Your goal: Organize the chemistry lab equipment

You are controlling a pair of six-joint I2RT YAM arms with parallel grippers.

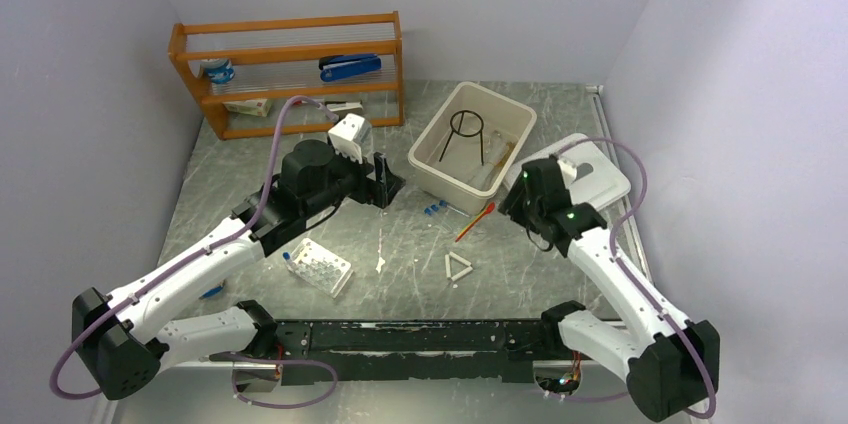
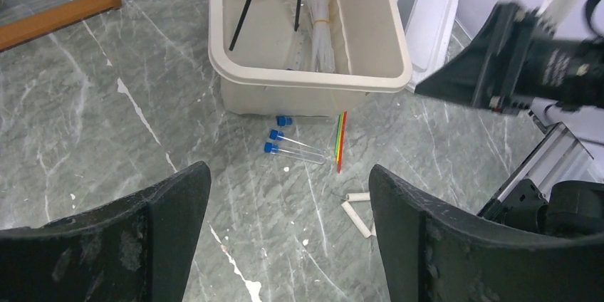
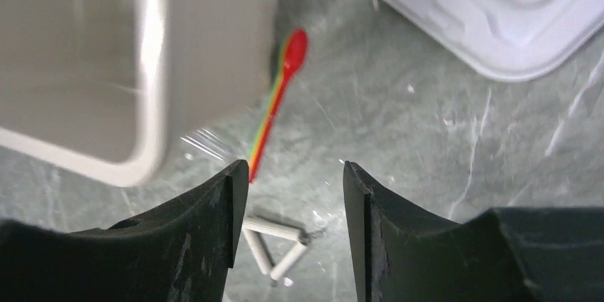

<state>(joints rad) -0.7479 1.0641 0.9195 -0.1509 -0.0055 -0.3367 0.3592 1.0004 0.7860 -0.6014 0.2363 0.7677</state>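
A beige bin [image 1: 500,102] holds the black wire tripod [image 1: 466,129] and clear tubes [image 2: 324,24]. Blue-capped vials [image 1: 433,209] lie on the table just in front of the bin, with the red, yellow and green plastic spoons beside them and the white triangle [image 1: 458,267] nearer the arms. The white holed rack [image 1: 320,266] sits left of centre. My left gripper [image 1: 385,184] is open and empty above the table, left of the vials [image 2: 292,145]. My right gripper [image 1: 510,206] is open and empty by the bin's front right corner, near the spoons.
A wooden shelf [image 1: 290,74] at the back left holds a blue stapler [image 1: 350,66] and stationery. A white lid or tray [image 1: 595,169] lies right of the bin, behind my right arm. A small blue item [image 1: 212,292] lies by my left arm.
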